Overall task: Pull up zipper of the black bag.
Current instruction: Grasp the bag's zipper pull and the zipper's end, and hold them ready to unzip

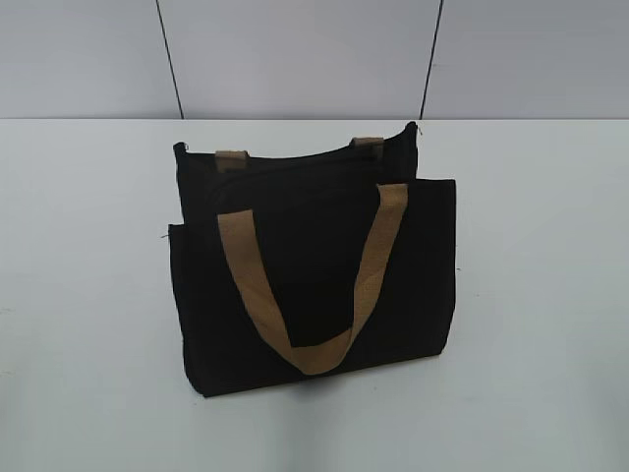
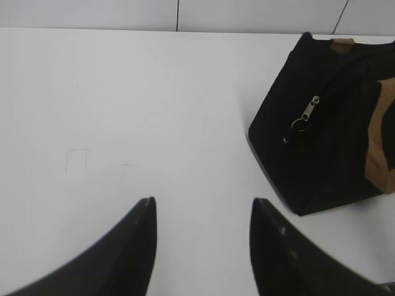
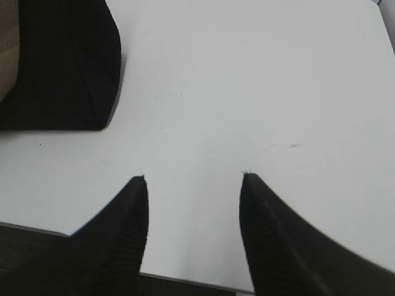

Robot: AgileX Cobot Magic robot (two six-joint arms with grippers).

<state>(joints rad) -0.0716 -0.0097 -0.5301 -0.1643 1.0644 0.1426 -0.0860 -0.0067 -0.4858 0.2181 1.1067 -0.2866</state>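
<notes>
The black bag [image 1: 314,275] lies on the white table with a tan webbing handle [image 1: 305,285] looped over its front. Its zipper line [image 1: 295,162] runs along the top edge. In the left wrist view the bag [image 2: 327,142] sits at the right, and the silver zipper pull with a ring [image 2: 304,117] hangs at its near end. My left gripper [image 2: 203,200] is open and empty over bare table, left of the bag. My right gripper [image 3: 194,177] is open and empty near the table's front edge; the bag's corner [image 3: 68,68] lies at upper left. Neither gripper shows in the exterior view.
The white table [image 1: 531,295] spreads round the bag on all sides. A grey panelled wall [image 1: 295,59] stands behind it. The table's front edge [image 3: 185,280] shows under my right gripper.
</notes>
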